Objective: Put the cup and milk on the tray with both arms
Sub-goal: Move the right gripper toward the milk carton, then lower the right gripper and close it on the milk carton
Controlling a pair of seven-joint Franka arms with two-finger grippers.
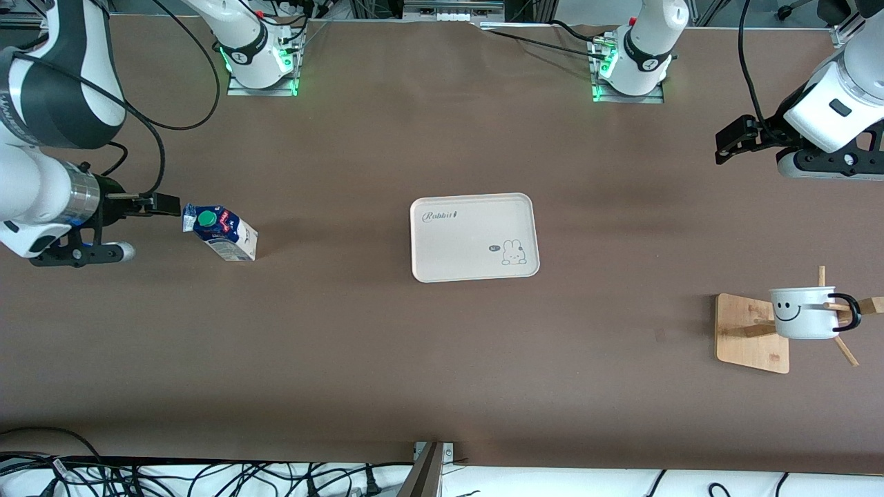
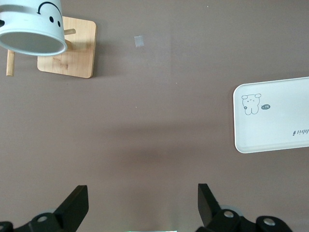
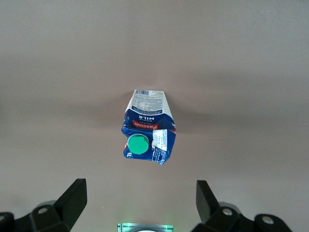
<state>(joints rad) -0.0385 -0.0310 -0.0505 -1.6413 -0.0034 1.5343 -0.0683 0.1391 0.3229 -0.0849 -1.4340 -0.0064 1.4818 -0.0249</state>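
Both grabs are yet to come: the right gripper (image 3: 137, 205) hangs spread above the milk (image 1: 221, 232), well apart from the tray (image 1: 474, 237). The left gripper (image 2: 142, 208), also spread, waits short of the cup (image 1: 804, 312) hung on the wooden rack (image 1: 751, 334), so each must descend and pinch.

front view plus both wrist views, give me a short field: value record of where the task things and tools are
tray: mid-table, nothing on it
milk: on the table toward the right arm's end, green cap up
cup: hung on the wooden rack toward the left arm's end
right tool: open, beside the milk
left tool: open, over bare table, not holding anything
on tray so far: none
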